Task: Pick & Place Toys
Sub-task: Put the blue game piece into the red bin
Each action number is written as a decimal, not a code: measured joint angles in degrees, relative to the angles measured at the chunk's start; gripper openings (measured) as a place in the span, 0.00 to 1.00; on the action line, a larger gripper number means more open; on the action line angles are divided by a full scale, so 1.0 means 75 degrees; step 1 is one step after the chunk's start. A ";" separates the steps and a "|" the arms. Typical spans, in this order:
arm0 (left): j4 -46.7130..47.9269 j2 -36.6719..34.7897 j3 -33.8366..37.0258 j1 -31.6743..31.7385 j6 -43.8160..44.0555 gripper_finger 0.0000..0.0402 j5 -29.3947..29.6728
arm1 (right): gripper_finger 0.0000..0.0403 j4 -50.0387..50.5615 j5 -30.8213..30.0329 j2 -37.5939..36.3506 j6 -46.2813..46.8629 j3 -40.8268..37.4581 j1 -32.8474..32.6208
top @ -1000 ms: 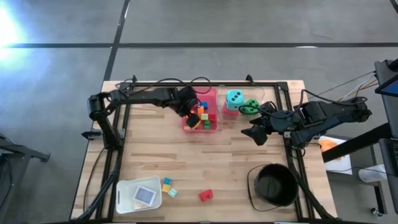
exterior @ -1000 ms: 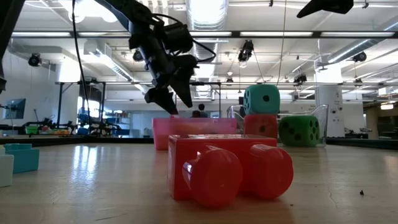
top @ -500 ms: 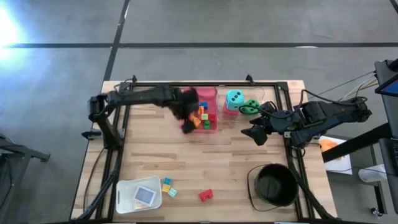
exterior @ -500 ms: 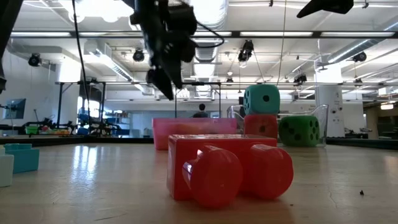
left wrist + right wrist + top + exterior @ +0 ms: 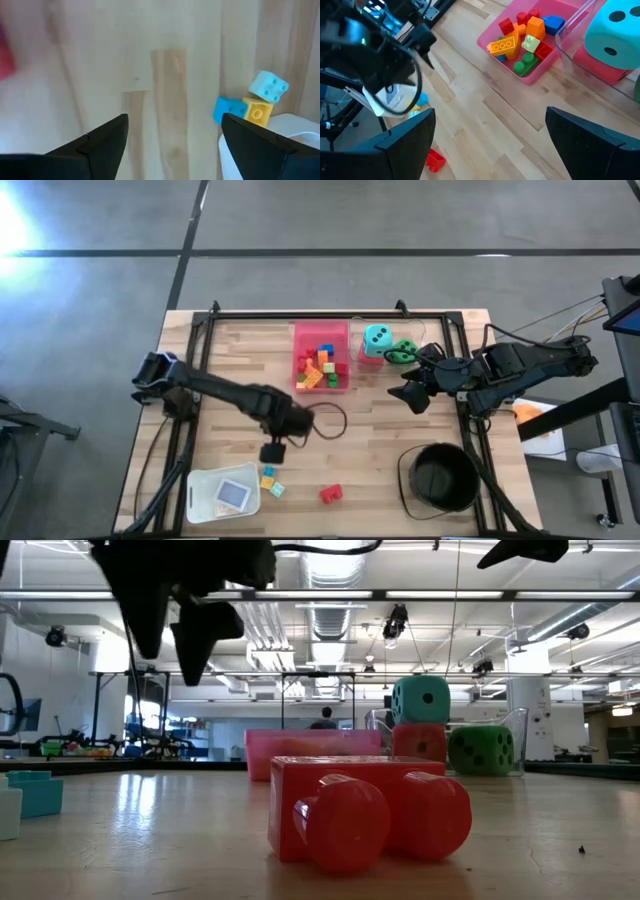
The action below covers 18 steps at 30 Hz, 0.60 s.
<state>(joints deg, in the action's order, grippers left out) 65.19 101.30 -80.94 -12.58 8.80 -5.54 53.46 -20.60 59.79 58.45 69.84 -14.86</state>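
The left end effector (image 5: 272, 451) is held empty with fingers spread above the desk (image 5: 370, 430) near its front edge, close to small blue and yellow bricks (image 5: 269, 477). More bricks (image 5: 322, 367) are piled in the pink tray (image 5: 299, 334) at the back edge. The right end effector (image 5: 410, 396) is parked open and empty near the right edge.

Bricks (image 5: 322, 367) in tray (image 5: 320, 332); dice (image 5: 377, 337) just right.

I see even, bright light on the pale wooden table (image 5: 400, 430), with white glare on the grey floor (image 5: 15, 220) at the overhead's left edge; ceiling strip lights (image 5: 330, 560) blaze at table level, and my left wrist feed is motion-smeared
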 joint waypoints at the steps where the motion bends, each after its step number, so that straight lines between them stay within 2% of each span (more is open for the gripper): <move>1: -0.0104 0.0003 0.0081 -0.0132 0.0036 0.81 0.0000 | 0.92 0.0001 0.0000 0.0000 -0.0001 0.0000 0.0001; 7: -0.0653 0.0077 0.0557 -0.0598 0.0921 0.81 -0.0451 | 0.92 0.0001 0.0000 0.0000 -0.0005 0.0000 -0.0001; 12: -0.0882 0.0122 0.1025 -0.0588 0.3357 0.81 -0.1306 | 0.92 -0.0002 -0.0001 0.0000 -0.0013 0.0000 -0.0001; 18: -0.1104 0.0122 0.1383 -0.0606 0.4901 0.81 -0.1672 | 0.92 -0.0002 0.0000 0.0000 -0.0017 0.0000 -0.0001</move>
<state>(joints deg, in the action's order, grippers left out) 56.90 102.21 -70.57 -17.12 45.56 -18.08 53.45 -20.60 59.79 58.32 69.84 -14.87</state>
